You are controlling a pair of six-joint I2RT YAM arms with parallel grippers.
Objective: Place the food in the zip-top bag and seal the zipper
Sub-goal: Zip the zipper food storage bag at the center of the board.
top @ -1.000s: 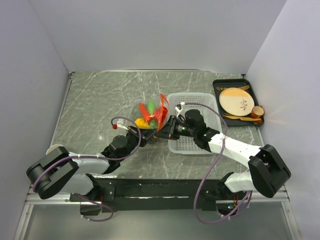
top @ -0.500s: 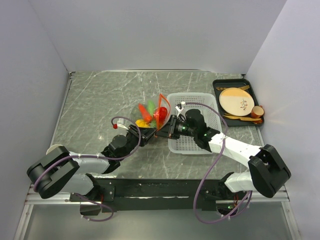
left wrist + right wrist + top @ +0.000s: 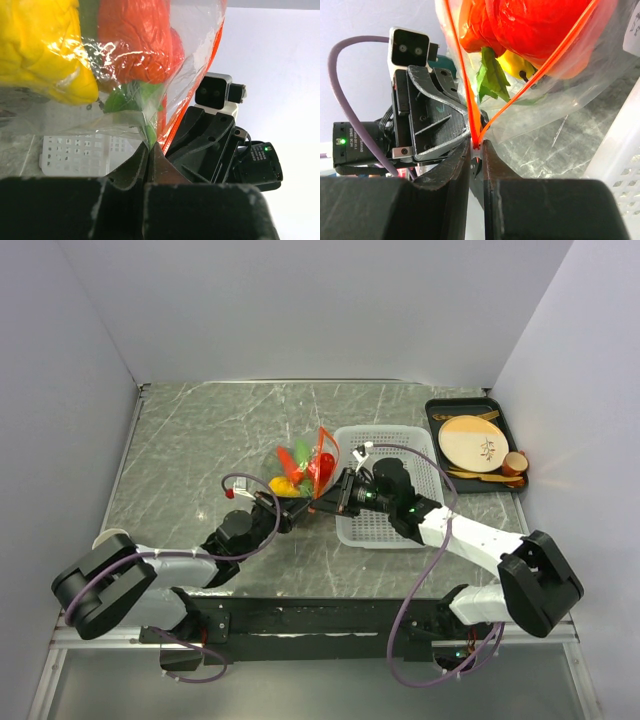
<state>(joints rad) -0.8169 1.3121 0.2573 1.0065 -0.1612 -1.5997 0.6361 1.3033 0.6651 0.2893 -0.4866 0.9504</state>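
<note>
We see the crinkly clear zip-top bag [image 3: 303, 468] held between both grippers over the marbled table [image 3: 200, 440], just left of the white perforated basket [image 3: 385, 532]. Glossy red, yellow and leafy green food [image 3: 135, 40] sits inside it. Its thin orange-red zipper [image 3: 462, 75] gapes in a V. The right gripper [image 3: 476, 146] pinches the corner where the strips meet, and the left gripper [image 3: 149, 150] is pressed together on the bag's film.

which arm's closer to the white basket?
Right. That arm crosses the basket's left rim, right tool just past it; left tool sits further left, off the basket. Both pinch the bag's corner.
</note>
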